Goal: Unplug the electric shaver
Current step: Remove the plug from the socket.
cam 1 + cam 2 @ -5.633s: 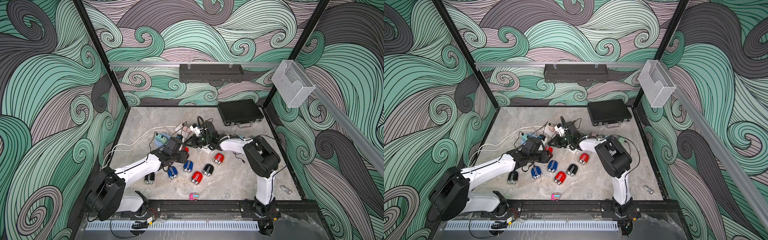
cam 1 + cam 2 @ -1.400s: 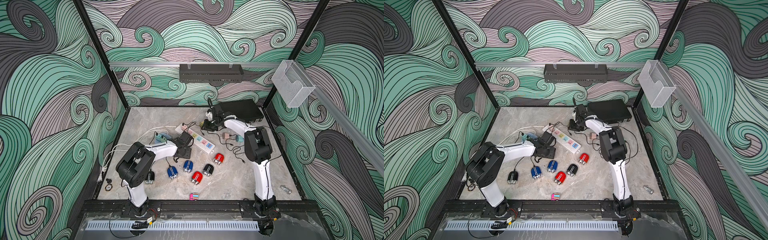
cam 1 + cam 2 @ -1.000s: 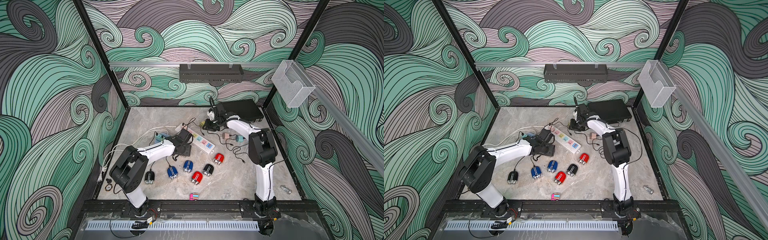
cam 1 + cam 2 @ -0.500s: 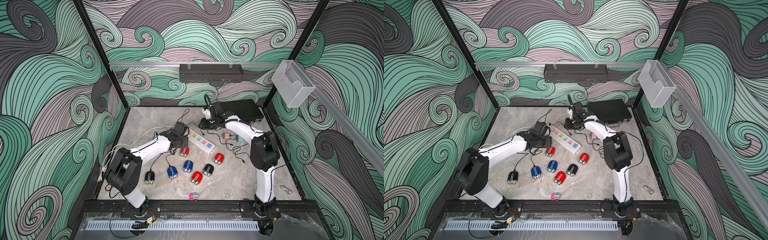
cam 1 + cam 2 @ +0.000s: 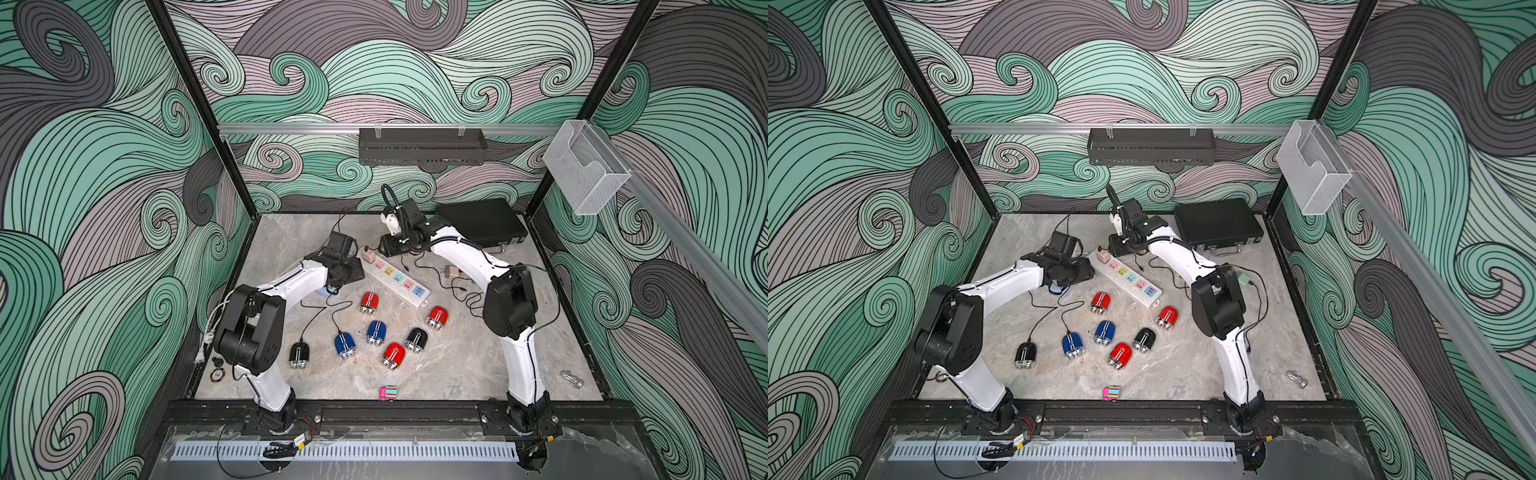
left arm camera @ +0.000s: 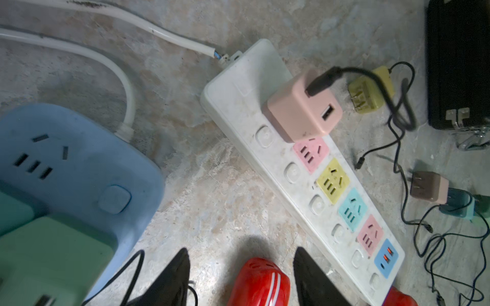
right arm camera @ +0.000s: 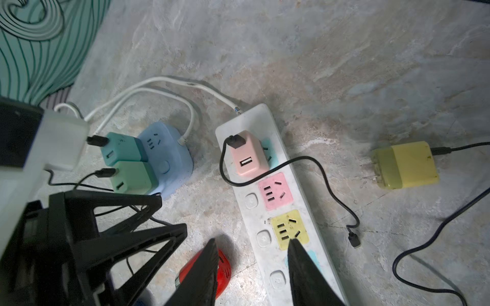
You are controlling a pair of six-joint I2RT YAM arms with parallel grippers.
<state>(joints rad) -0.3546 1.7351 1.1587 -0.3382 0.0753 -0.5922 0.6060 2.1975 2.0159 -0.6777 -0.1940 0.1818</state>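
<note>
Several electric shavers lie on the marble floor. Thin black cables run from a black shaver (image 5: 299,354) and a blue shaver (image 5: 345,345) toward the blue cube socket (image 7: 169,156), which holds a teal adapter (image 7: 123,148) and a green adapter (image 7: 132,176). My left gripper (image 6: 241,250) hangs open beside that cube. A red shaver (image 6: 258,283) lies on the floor below its gap, untouched. My right gripper (image 7: 252,241) is open above the white power strip (image 7: 254,201). A pink adapter (image 7: 248,156) is plugged into the strip, and its cable's other end lies loose.
A yellow adapter (image 7: 405,164) lies unplugged beside the strip, and a brown adapter (image 6: 429,186) and a teal one lie further on among loose cables. A black case (image 5: 482,222) sits at the back right. A small striped block (image 5: 387,392) lies near the front edge.
My left gripper has moved back toward the head of the white strip and the blue cube. My right gripper has swung left over the strip, and its jaws have widened a lot.
</note>
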